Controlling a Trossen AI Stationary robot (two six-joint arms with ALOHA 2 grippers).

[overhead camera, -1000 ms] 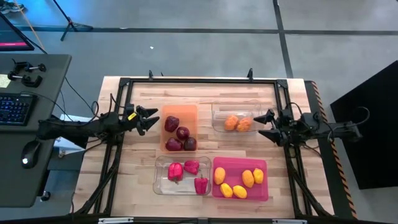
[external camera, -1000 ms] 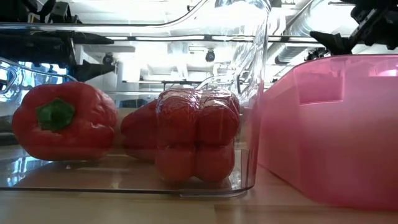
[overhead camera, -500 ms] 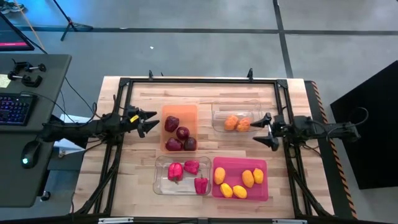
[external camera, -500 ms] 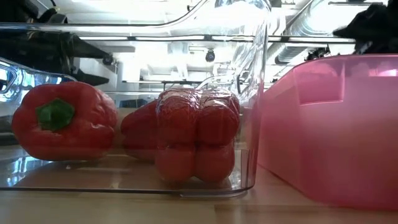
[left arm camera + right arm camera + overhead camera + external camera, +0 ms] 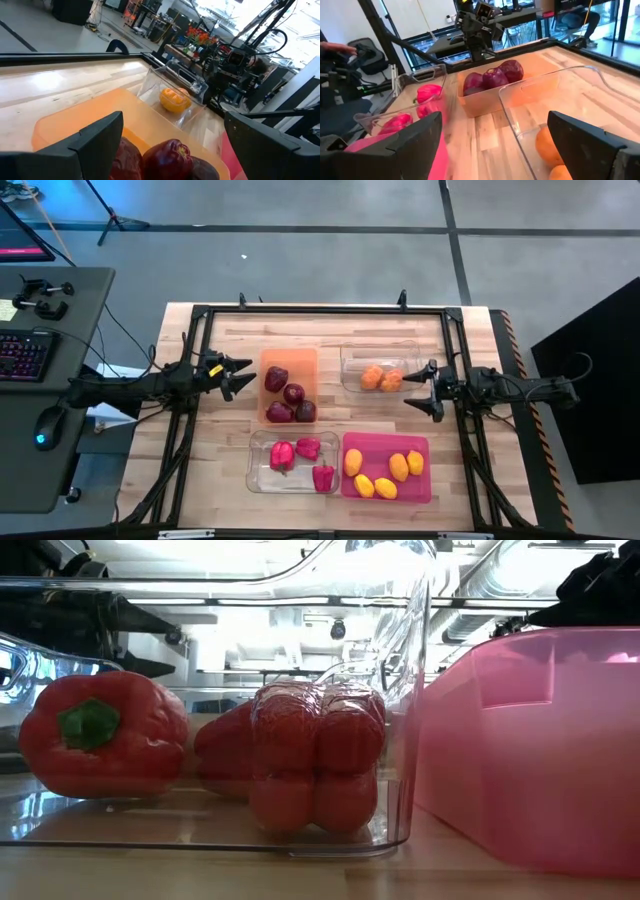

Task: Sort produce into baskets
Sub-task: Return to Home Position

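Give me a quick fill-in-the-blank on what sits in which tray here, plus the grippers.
The orange tray holds ___ maroon apples.
The pink tray holds five ___.
The clear tray nearest the right gripper holds two ___.
The left gripper and the right gripper both have fingers ___.
Missing words: four; lemons; oranges; open.

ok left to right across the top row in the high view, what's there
left gripper, jaws open → orange basket with maroon apples → clear basket with oranges → right gripper, jaws open
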